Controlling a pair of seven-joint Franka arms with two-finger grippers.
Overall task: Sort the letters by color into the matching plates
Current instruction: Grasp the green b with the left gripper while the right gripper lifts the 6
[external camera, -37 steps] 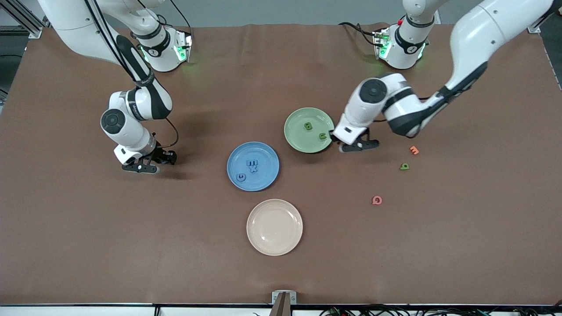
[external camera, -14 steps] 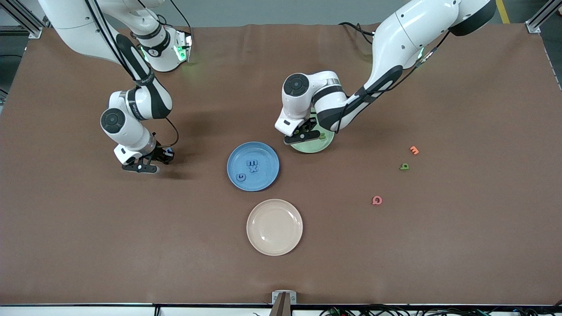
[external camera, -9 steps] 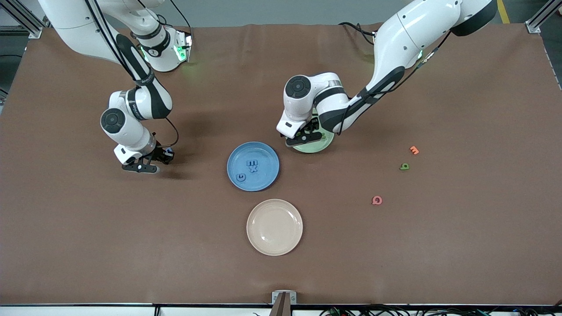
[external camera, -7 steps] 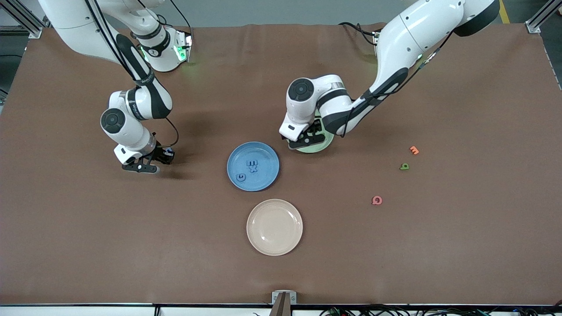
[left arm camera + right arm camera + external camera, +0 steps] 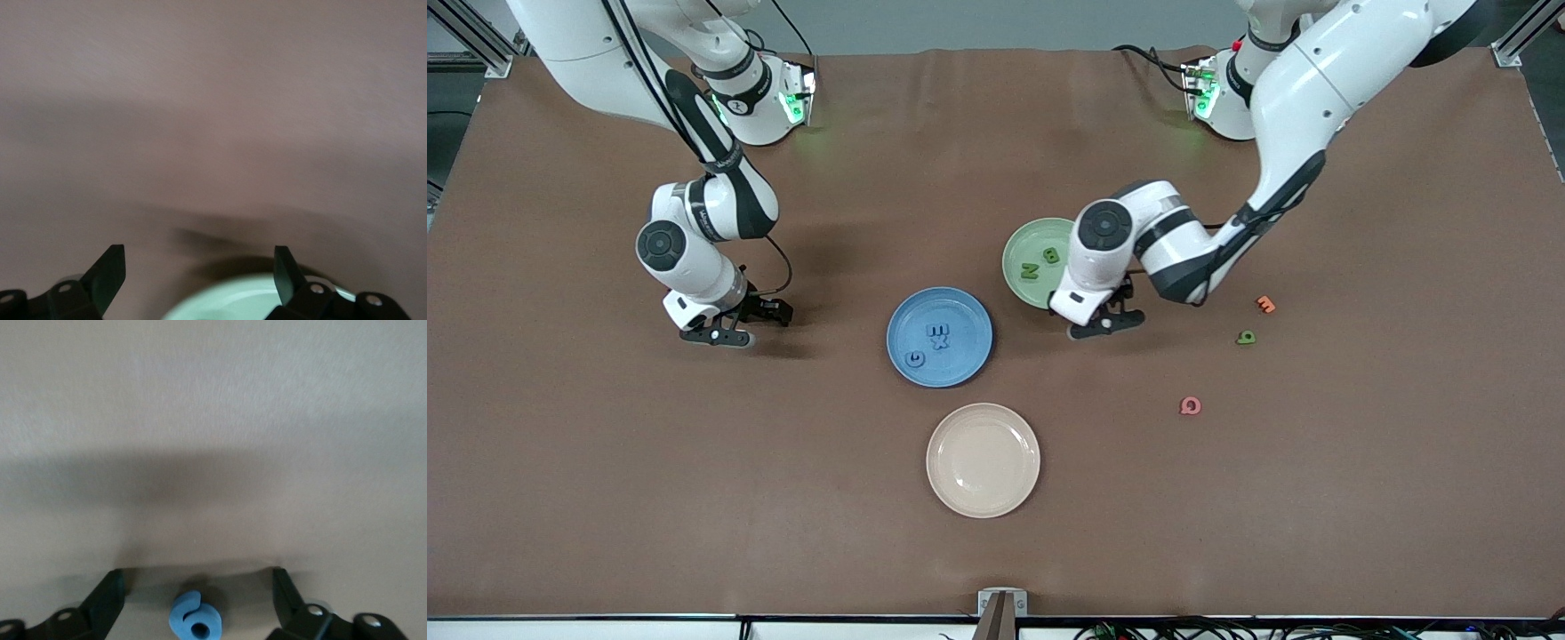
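Observation:
The pale green plate (image 5: 1024, 242) holds green letters, an N (image 5: 1030, 271) and a B (image 5: 1051, 256); the left arm covers part of it. My left gripper (image 5: 1103, 322) (image 5: 199, 280) is open and empty, low over the table just off that plate's rim (image 5: 253, 300). The blue plate (image 5: 960, 311) carries blue letters (image 5: 938, 335) (image 5: 915, 358). My right gripper (image 5: 729, 325) (image 5: 197, 597) is open, low at the right arm's end. A light blue letter (image 5: 195, 621) lies on the table between its fingers, untouched. One green letter (image 5: 1246, 338) lies loose toward the left arm's end.
An empty beige plate (image 5: 983, 460) sits nearer the camera than the blue plate. An orange letter (image 5: 1265, 304) lies beside the loose green letter, and a pink letter (image 5: 1190, 405) lies nearer the camera. The brown table mat (image 5: 694, 498) is bare around them.
The left gripper opened over the green plate, left the green N there and swung off the plate toward the left arm's end. The right gripper opened and shifted slightly.

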